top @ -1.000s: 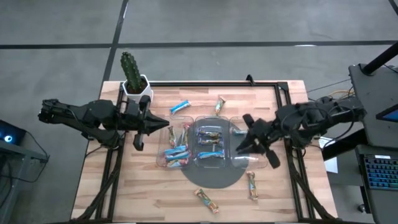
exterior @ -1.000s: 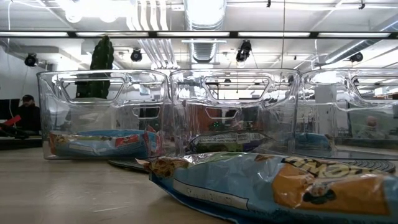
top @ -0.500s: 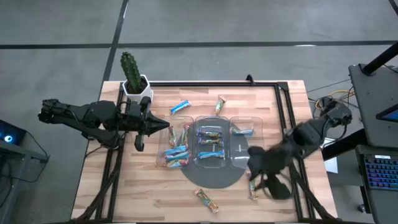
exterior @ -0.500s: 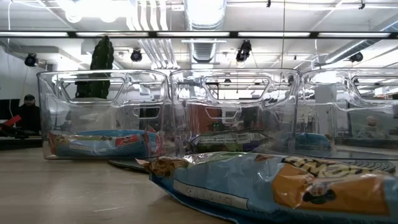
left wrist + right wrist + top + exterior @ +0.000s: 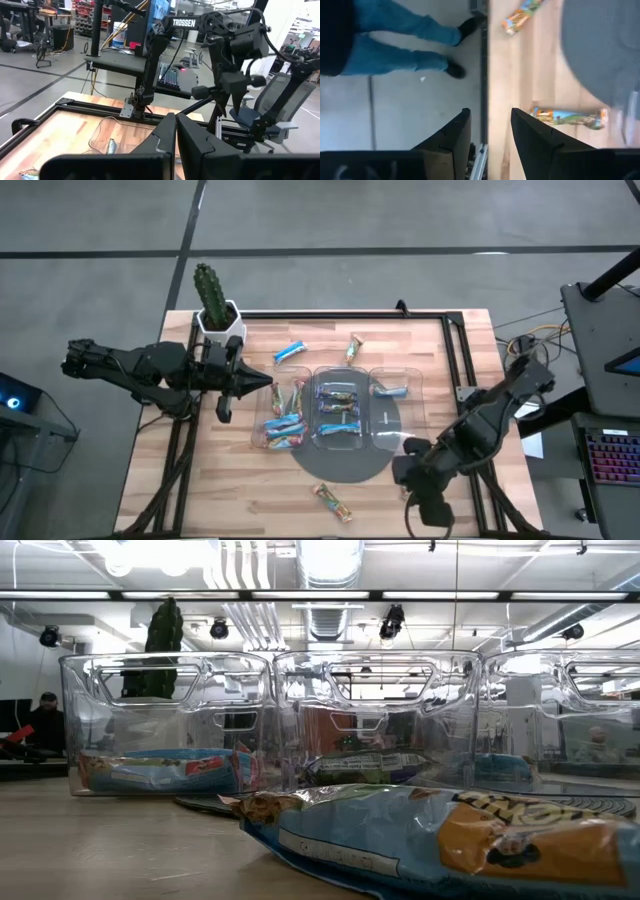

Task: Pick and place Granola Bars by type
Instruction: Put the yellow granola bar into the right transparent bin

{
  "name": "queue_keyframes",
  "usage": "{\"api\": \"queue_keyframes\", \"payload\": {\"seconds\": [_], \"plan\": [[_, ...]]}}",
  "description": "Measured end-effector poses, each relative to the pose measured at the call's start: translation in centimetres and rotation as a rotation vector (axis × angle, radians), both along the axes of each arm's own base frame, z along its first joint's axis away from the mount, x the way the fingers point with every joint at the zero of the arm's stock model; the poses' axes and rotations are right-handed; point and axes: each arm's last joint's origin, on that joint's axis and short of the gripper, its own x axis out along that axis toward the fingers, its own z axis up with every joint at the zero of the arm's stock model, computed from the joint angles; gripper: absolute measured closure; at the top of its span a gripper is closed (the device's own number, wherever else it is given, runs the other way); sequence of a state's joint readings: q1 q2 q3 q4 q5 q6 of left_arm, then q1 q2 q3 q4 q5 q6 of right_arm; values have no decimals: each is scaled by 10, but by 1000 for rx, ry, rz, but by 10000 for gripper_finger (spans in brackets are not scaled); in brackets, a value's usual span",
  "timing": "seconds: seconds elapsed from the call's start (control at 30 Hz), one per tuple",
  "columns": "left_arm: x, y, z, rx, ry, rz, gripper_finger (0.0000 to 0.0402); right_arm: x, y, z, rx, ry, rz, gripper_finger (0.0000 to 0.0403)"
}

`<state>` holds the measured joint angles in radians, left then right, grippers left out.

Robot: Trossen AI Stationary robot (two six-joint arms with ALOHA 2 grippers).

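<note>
Your right gripper (image 5: 418, 498) hangs over the front right part of the table (image 5: 200, 480), close to its front edge, with its fingers (image 5: 532, 135) parted by a narrow gap and nothing between them. In its wrist view a multicoloured granola bar (image 5: 568, 118) lies on the wood just beside one fingertip, and a second one (image 5: 521, 15) lies farther off near the table's edge; a person's legs in blue jeans (image 5: 395, 42) stand on the floor past that edge. Your left gripper (image 5: 262, 378) waits at the left side of the clear tray (image 5: 392, 438), fingers pressed together and empty.

The tray sits mid-table on a grey mat (image 5: 345, 465). Its left compartment holds blue bars (image 5: 283, 425), its middle compartment holds darker multicoloured bars (image 5: 338, 408), and its right compartment holds one blue bar (image 5: 392, 391). Loose bars lie outside it: a blue one (image 5: 290, 352) and a multicoloured one (image 5: 353, 349) toward the back edge, and another multicoloured one (image 5: 332, 501) near the front edge. A potted cactus (image 5: 212, 302) stands at the back left corner.
</note>
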<state>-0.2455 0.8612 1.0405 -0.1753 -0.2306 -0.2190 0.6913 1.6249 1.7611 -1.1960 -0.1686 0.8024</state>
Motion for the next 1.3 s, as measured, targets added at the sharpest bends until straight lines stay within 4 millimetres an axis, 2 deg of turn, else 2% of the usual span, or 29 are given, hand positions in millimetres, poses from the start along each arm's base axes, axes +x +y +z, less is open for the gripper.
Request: {"api": "queue_keyframes", "payload": {"seconds": [0.2, 0.37, 0.77, 1.0, 1.17, 1.3], "plan": [[0, 0, 0, -19, 3, 0, 401, 3, 7, -12, -72, 23, -146, 282], [0, 0, -4, -10, 43, 0, 401, 8, 12, -27, -78, 139, -320, 289], [-6, 0, -9, 5, 100, -43, 401, 29, 42, -83, -107, 402, -762, 294], [-12, -1, -8, -4, 102, -135, 401, 37, 53, -120, -154, 573, -1187, 267], [-17, 0, -5, -8, 86, -146, 401, 40, 59, -137, -180, 659, -1272, 230], [-20, 1, -4, -11, 74, -147, 401, 34, 56, -139, -250, 685, -1350, 199]]}}
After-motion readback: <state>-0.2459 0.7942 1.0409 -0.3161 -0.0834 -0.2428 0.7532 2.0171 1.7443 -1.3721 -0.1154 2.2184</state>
